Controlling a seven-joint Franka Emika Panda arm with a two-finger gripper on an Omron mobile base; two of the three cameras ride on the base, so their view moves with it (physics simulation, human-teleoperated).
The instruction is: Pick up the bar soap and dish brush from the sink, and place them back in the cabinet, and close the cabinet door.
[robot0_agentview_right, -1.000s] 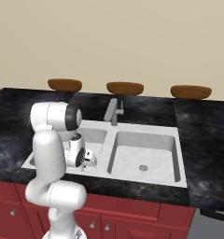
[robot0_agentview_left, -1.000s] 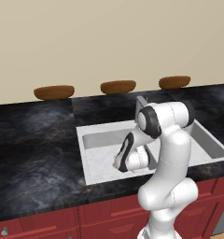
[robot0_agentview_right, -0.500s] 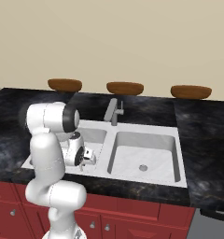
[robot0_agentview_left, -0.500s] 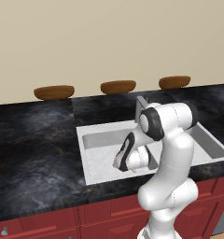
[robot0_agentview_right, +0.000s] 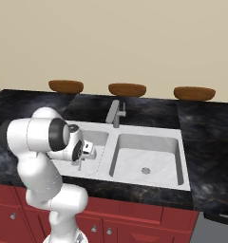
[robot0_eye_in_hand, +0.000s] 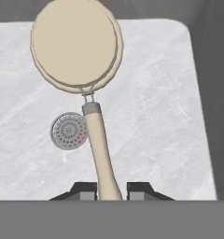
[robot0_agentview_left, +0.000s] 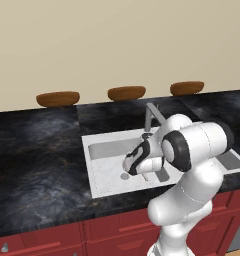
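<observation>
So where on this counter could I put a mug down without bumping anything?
The black counter left of the sink is bare, as is the stretch right of it. It is crowded in the left basin, where the hand grips the brush.

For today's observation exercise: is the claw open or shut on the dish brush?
Shut on it. In the hand view, the claw has its two fingertips pressed against both sides of the dish brush handle.

Beige dish brush (robot0_eye_in_hand: 76, 46); grey-white marbled sink (robot0_eye_in_hand: 160, 102).
</observation>
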